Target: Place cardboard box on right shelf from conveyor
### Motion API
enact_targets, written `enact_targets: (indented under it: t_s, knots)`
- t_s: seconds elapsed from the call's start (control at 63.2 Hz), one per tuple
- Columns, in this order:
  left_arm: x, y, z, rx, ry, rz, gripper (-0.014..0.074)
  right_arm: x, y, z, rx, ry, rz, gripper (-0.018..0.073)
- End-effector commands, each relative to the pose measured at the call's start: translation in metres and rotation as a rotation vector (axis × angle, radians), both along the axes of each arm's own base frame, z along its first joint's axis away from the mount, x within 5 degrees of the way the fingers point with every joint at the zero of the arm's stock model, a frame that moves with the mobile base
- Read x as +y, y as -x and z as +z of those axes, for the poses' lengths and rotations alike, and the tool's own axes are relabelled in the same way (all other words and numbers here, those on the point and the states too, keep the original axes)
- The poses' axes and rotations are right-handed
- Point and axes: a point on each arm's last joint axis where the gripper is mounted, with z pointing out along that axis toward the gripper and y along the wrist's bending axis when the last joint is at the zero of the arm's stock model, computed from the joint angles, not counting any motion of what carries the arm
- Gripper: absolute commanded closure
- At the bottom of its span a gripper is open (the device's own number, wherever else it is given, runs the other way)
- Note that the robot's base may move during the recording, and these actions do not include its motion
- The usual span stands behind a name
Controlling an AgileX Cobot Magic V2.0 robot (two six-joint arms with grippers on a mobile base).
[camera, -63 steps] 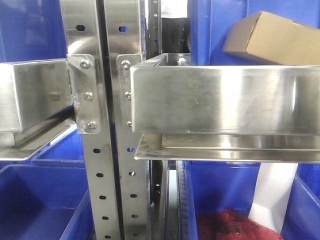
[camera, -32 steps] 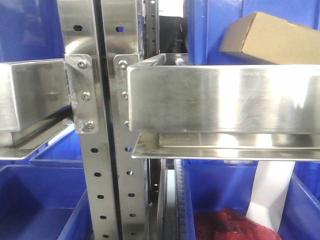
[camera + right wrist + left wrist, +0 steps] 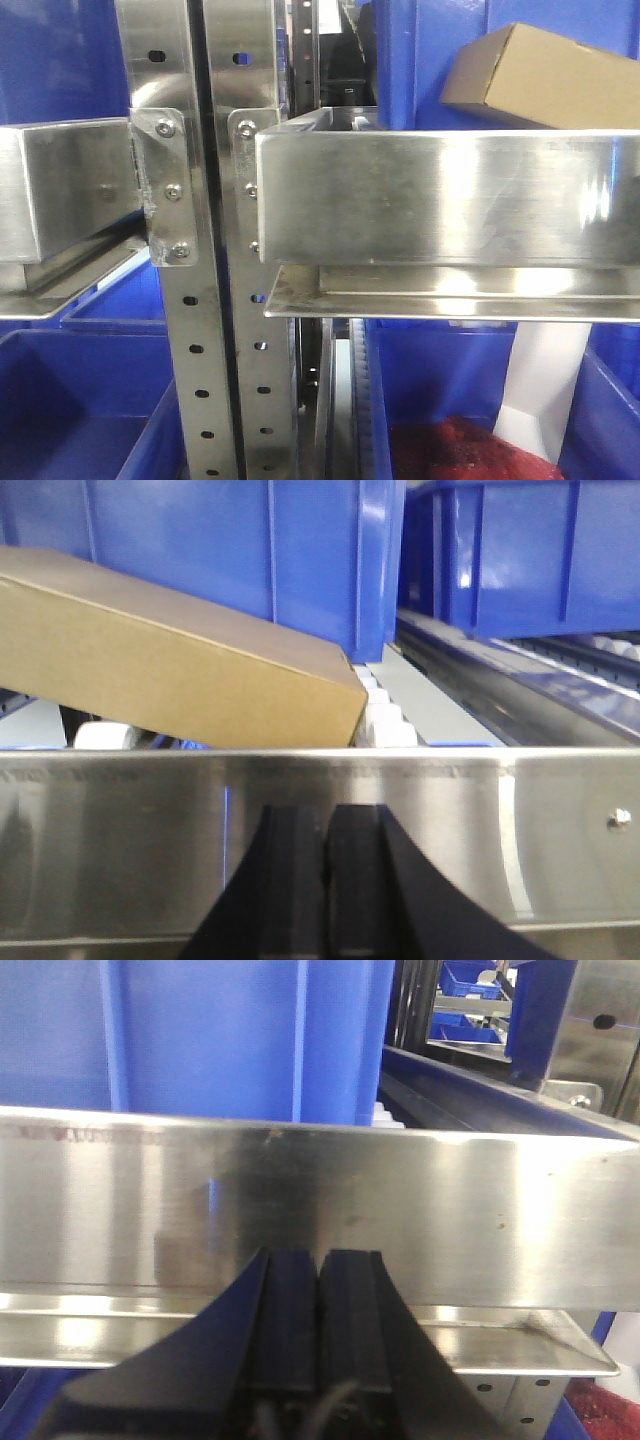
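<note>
The cardboard box (image 3: 552,77) lies tilted behind the tall front lip of the right shelf (image 3: 440,195), in front of a blue bin (image 3: 230,550). The left tool (image 3: 318,1265) and right tool (image 3: 324,825) both have fingers pressed together, holding nothing.

no readable text, labels, brands, numbers or signs anywhere

Blue bins (image 3: 70,410), red cloth (image 3: 455,450).
</note>
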Motion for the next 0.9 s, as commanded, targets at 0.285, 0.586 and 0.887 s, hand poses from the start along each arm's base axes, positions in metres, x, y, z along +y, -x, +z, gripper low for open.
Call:
enact_targets:
  t_s: [0.285,0.586,0.887]
  knots:
    - [0.0009,0.0010,0.0090,-0.094,0.025,0.008,0.0715,-0.0007,0.0021,0.0121,-0.128,0.015,-0.014,0.0502]
    - [0.0009,0.0010,0.0090,-0.094,0.025,0.008,0.0715,-0.0007,0.0021,0.0121,-0.128,0.015,-0.014,0.0502]
    - [0.0009,0.0010,0.0090,-0.094,0.025,0.008,0.0715,-0.0007,0.0021,0.0121,-0.128,0.015,-0.014,0.0502]
